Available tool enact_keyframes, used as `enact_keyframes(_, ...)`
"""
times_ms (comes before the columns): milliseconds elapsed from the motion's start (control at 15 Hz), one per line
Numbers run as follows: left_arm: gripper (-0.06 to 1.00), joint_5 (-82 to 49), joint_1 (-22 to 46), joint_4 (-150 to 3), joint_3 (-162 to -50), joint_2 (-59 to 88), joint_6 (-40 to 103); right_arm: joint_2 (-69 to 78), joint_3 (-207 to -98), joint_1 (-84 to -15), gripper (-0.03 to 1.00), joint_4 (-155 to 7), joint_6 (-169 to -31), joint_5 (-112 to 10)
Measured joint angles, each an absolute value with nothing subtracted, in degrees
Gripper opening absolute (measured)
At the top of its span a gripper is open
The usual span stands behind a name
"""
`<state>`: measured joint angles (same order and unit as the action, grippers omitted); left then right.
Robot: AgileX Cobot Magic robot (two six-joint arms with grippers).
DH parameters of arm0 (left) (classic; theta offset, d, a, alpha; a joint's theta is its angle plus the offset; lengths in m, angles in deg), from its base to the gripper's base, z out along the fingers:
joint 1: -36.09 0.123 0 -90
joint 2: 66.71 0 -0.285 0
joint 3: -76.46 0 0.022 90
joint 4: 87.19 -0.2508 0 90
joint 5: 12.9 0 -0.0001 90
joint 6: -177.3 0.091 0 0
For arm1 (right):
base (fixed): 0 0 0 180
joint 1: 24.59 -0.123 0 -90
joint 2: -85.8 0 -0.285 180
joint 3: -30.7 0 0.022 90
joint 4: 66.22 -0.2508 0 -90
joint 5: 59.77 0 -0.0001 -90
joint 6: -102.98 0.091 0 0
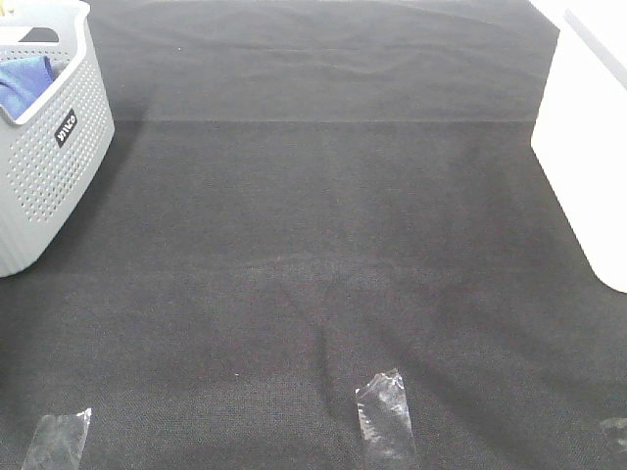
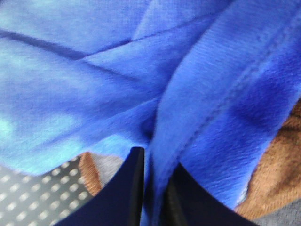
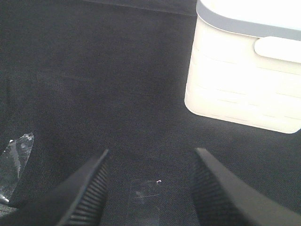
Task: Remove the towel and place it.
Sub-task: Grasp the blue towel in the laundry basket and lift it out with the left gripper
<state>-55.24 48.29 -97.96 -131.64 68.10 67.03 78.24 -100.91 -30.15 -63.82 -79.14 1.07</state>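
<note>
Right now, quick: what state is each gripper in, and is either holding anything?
Left gripper: closed on a fold of the towel.
Right gripper: open, holding nothing, over the dark mat.

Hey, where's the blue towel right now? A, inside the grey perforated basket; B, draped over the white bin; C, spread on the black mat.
A: the towel lies inside the grey basket at the left edge, where the left pincer pinches a fold of it.
</note>
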Motion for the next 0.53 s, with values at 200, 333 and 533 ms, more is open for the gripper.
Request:
enact_keyframes(200, 0.11, -56.21, 48.29, -97.96, -131.64, 65.98, 62.05, 78.24, -100.91, -30.15, 0.55, -63.82, -79.14, 1.07)
enact_keyframes(333, 0.11, -56.62, 48.29, -97.96, -131.64, 65.46, 60.96, 78.24, -100.91, -30.15, 0.55, -63.82, -79.14, 1.07)
enact_keyframes(533, 0.08, -56.90, 48.29, -98.08, -131.64, 65.41, 60.84, 78.24, -100.91, -30.15, 0.55, -63.82, -79.14, 1.07)
